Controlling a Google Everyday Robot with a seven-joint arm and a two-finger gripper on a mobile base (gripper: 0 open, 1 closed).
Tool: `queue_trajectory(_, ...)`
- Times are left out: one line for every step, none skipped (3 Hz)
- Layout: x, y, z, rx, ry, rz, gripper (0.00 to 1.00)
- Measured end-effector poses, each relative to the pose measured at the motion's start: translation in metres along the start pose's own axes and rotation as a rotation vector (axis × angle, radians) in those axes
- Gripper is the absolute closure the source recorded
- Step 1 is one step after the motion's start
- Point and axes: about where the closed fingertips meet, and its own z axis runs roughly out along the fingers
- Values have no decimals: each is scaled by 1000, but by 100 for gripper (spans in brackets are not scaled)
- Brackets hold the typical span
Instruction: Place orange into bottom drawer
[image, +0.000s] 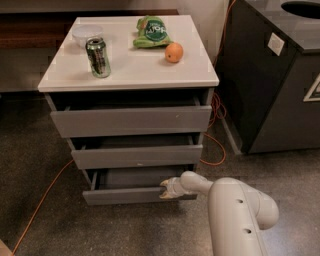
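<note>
Three drawers: grey handleless fronts were stacked under the white square counter; the tall-fronted top drawer and the middle drawer each stood slightly ajar, with a dark gap above the front.
Bottom drawer: the lowest, shortest-fronted grey bottom drawer stood partly open, and the floor of its shallow grey box showed behind the front.
Tool: the pale two-finger tool sat low at the right part of the bottom drawer's front, against its top edge; whether it was spread or closed could not be told, but it was drawing the drawer out.
Arm: a thick, rounded white arm reached in from the lower right of the view, narrowing toward the tool.
Orange: the small round matte orange lay on the counter towards its right side, just beside the near right corner of the green snack bag, well apart from the tool and the bottom drawer.
Can: a green and silver drinks can stood upright on the left half of the counter.
Bowl: a shallow clear plastic bowl sat behind the can, near the left rear corner.
Floor: a thin orange cable ran across the speckled floor at the left.
Right side: a dark grey bin stood beside the counter.
</note>
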Motion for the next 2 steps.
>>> queue_trajectory(-3, 8, -5, -1, -6, 4, 100)
queue_trajectory(-3, 7, -6, -1, -6, 4, 100)
